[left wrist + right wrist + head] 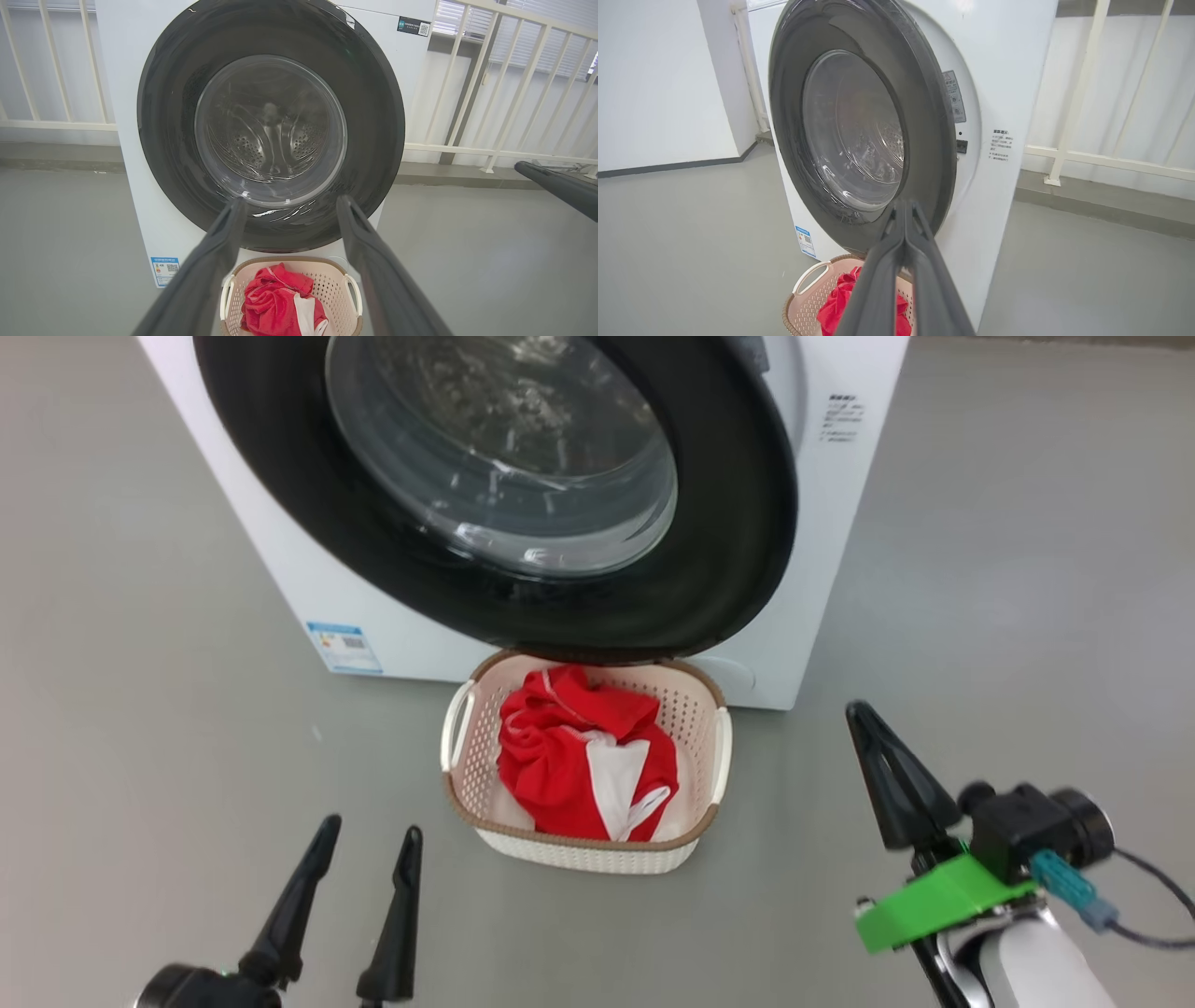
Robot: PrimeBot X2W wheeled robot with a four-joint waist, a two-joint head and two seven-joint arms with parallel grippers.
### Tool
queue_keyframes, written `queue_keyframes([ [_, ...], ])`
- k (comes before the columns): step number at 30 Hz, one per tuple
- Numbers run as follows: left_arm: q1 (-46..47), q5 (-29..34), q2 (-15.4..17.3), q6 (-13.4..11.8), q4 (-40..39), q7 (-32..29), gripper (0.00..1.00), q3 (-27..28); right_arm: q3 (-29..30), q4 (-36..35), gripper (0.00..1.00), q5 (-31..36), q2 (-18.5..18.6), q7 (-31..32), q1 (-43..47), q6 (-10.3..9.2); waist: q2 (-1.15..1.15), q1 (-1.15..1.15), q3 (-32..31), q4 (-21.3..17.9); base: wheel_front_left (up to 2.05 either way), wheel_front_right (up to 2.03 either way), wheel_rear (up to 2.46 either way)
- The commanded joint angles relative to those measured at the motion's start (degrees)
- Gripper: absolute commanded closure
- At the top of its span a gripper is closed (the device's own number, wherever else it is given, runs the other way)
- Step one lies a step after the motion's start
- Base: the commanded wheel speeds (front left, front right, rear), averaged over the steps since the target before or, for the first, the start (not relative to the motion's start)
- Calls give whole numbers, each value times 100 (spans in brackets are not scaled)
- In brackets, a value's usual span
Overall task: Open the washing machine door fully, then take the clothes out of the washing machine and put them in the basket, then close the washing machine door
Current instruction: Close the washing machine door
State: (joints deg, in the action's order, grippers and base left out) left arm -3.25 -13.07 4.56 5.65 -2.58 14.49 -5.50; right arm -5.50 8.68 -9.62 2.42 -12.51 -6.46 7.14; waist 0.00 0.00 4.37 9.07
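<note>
The washing machine stands in front of me. The washing machine door, with its black rim and glass bowl, stands slightly ajar on the right side. Below it on the floor is the basket, and the red and white clothes lie inside it. My left gripper is open and empty at the lower left, short of the basket; in its wrist view it points at the door. My right gripper is shut on nothing, right of the basket, with its tip aimed at the door's lower right rim.
Grey floor surrounds the machine. A white railing and a raised kerb run behind it, and a white wall stands off to one side. A cable trails from my right wrist.
</note>
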Motion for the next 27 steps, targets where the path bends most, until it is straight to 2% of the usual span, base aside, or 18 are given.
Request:
queue_keyframes([
  [1,270,70,19,35,-166,51,0,160,-185,-79,100,78,45,1,-338,35,0,0,237,219,0,0,0],
  [16,757,48,-102,129,-139,51,0,3,-434,1024,100,470,45,12,-2158,35,0,0,848,677,0,0,0],
  [27,962,22,-148,159,-157,51,0,-24,-148,1928,100,868,50,-137,-3461,35,0,0,1309,917,0,0,0],
])
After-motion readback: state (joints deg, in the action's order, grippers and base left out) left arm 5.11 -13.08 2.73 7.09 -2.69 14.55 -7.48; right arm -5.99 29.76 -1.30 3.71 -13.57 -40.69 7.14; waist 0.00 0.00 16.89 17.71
